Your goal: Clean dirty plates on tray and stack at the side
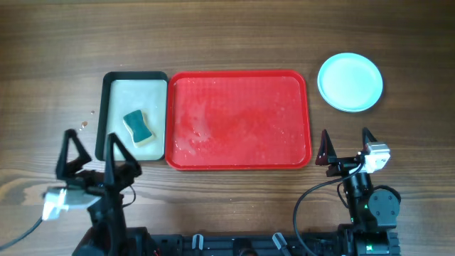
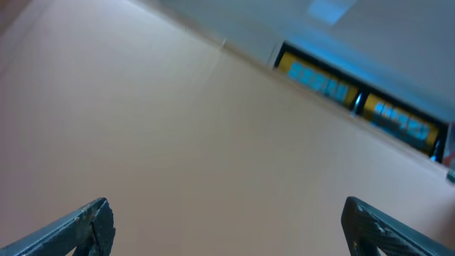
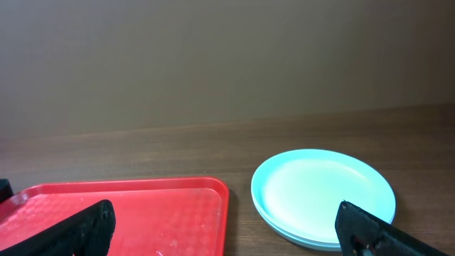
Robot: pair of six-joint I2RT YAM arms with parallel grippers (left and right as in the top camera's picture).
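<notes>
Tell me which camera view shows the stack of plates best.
The right wrist view: the stack of plates fills the foreground, and its layered rims show at the near edge. The overhead view shows it whole but small, as a single pale disc. The left wrist view shows none of it.

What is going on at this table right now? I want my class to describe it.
Nothing is being handled at this moment. Both arms sit at the near edge of the table, with the left gripper and the right gripper open and empty. The red tray holds no plates, only some wet specks. The plates are stacked on the table to its right, a pale turquoise one on top. A sponge lies in the small black-rimmed tray on the left. The cleaning looks finished.
</notes>
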